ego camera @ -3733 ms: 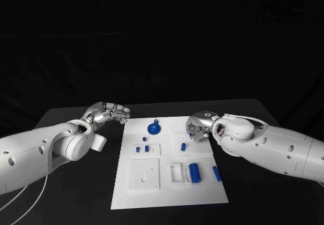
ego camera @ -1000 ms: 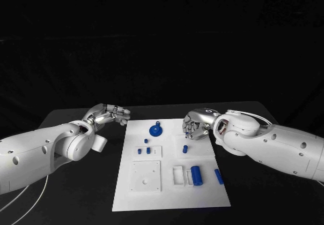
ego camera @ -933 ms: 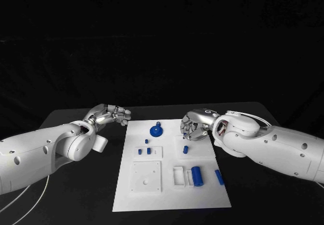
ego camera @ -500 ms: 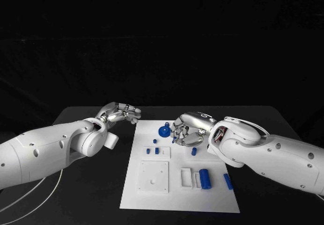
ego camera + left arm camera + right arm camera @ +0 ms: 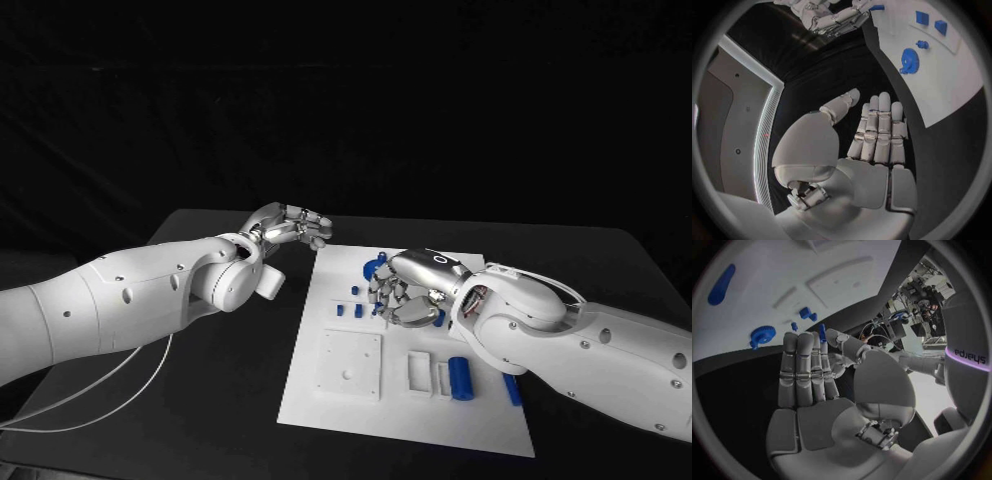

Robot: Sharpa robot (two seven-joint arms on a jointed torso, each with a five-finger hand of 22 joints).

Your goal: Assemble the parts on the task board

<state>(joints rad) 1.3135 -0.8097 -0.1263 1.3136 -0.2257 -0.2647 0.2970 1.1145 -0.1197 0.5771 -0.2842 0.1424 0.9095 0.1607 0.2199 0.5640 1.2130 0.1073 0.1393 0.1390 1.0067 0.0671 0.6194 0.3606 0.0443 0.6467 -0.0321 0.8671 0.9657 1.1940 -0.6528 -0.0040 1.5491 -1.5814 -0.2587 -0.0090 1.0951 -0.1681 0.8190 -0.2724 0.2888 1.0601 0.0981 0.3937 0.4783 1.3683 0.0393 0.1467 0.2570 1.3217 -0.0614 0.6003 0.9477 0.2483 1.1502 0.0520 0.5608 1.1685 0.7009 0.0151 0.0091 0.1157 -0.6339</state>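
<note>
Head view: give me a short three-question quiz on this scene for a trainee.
1. True or false: the left robot hand is above the white board.
2. Where does the blue gear lie? A) on the board, near its far end; B) on the board, at its near edge; C) off the board.
3. Which robot hand is above the board?

Key: 1 false, it is above the black table beside the board; 2 A; 3 the right robot hand.
</note>
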